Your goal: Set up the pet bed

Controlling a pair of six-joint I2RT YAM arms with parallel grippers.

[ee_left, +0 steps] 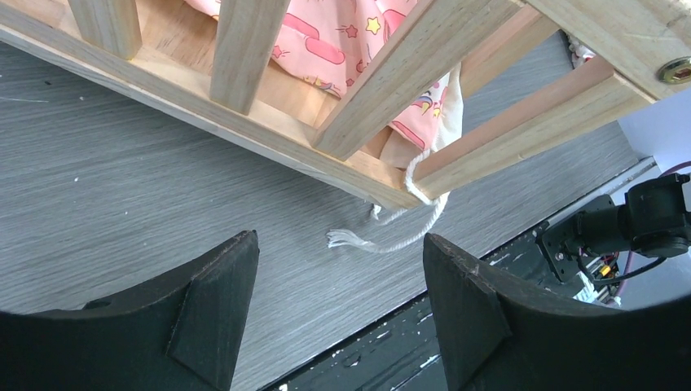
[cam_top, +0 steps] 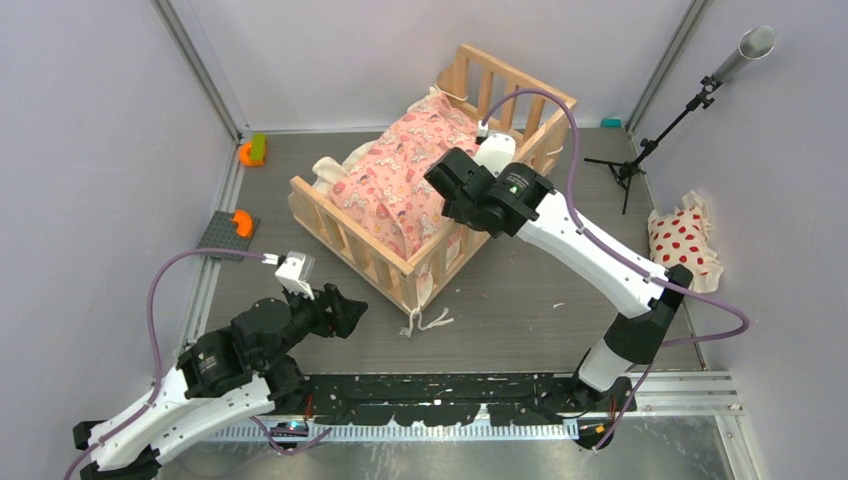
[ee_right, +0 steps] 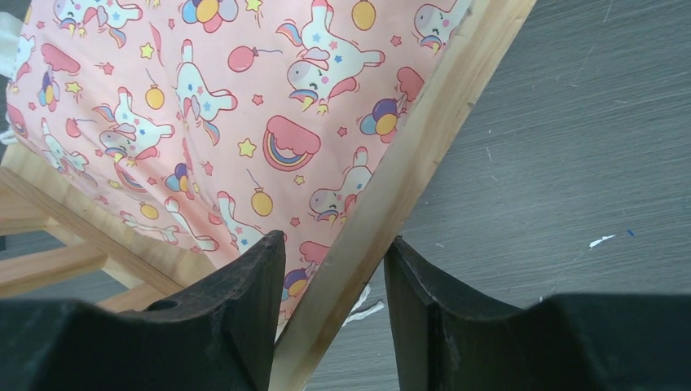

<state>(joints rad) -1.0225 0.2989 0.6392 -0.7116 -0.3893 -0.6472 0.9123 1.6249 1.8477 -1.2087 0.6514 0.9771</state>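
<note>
The pet bed (cam_top: 345, 238), a light wooden slatted crib, stands skewed mid-table with a pink cartoon-print cushion (cam_top: 400, 180) lying in it. My right gripper (cam_top: 447, 197) reaches down over the bed's right side rail (ee_right: 424, 138). Its jaws straddle that rail: the left finger (ee_right: 244, 301) sits inside against rail and cushion (ee_right: 204, 122), while a gap shows at the right finger (ee_right: 424, 309). My left gripper (cam_top: 348, 310) hovers low by the bed's near corner (ee_left: 367, 175), open and with nothing between its fingers (ee_left: 220, 301). A cream tie (ee_left: 399, 236) trails onto the table there.
A white pillow with red dots (cam_top: 683, 240) lies at the right wall. A black stand (cam_top: 640, 160) is at the back right. An orange-and-green toy (cam_top: 252, 150) and a grey plate with an orange piece (cam_top: 232, 230) sit at the left.
</note>
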